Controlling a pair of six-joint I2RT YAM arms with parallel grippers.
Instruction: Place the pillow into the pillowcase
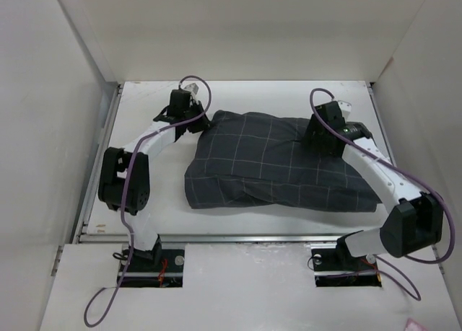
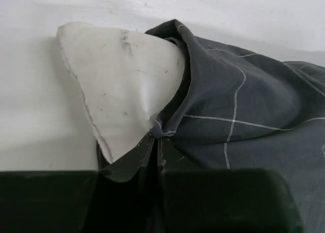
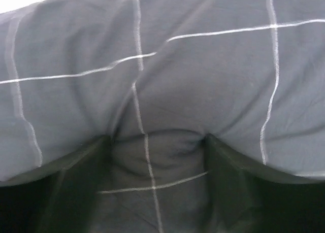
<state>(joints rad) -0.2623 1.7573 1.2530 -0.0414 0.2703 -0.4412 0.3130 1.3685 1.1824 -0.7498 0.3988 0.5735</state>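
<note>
The pillow is sitting almost wholly inside the pillowcase, and the filled case is lying across the middle of the table, its long side running left to right. In the left wrist view, one off-white corner of the pillow, marked with small dark specks, is poking out of the case mouth at the far-left end. The dark hem of the pillowcase is curling around the base of that corner. The light grid lines are showing clearly on the wrinkled fabric.

The left gripper is reaching in at that far-left corner, its fingers pressed together and pinching a bunched fold of the pillowcase hem just beneath the exposed corner. In the overhead view the left gripper is touching the case's far-left edge.

The right gripper is bearing down on the far-right part of the case. In the right wrist view the right gripper is standing with its fingers spread wide, both tips sinking into the covered pillow, and the pillowcase is bulging up between and beyond them. It is clamping nothing.
</note>
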